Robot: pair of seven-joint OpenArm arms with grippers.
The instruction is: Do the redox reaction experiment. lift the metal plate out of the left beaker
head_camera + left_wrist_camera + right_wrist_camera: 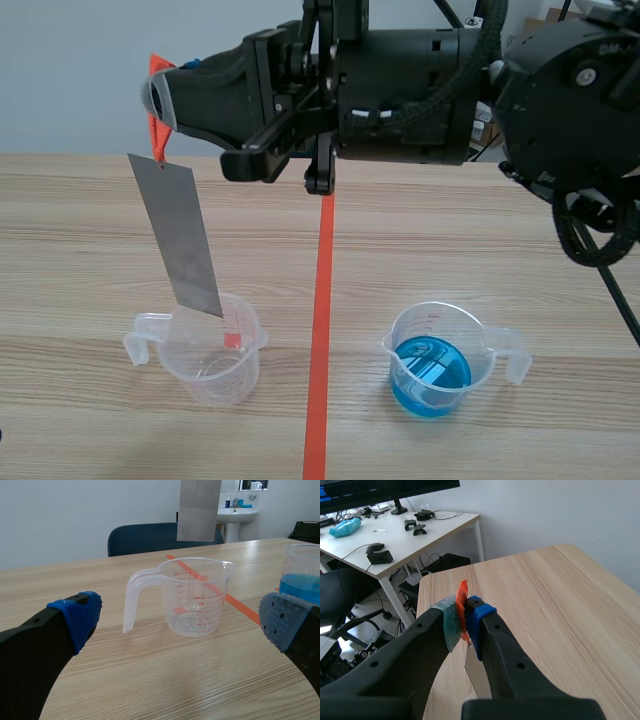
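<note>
— Is your right arm (420, 60) black all over?
— Yes. You have a braided cable sleeve (425, 108) along it and a glossy round joint housing (570, 80).
— And your pads?
— All dotted. Your right gripper (465, 617) has a grey-green pad (450, 622) and a blue pad (477, 612). Your left gripper (180, 622) has a bright blue pad (80, 615) and a grey-blue pad (280, 625).

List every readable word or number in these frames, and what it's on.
"300 ml": red scale on the empty measuring beaker; its other graduations are too small to read.
"DM-J", then cut off: right arm.
The blue-liquid beaker has red marks that are unreadable.
</note>
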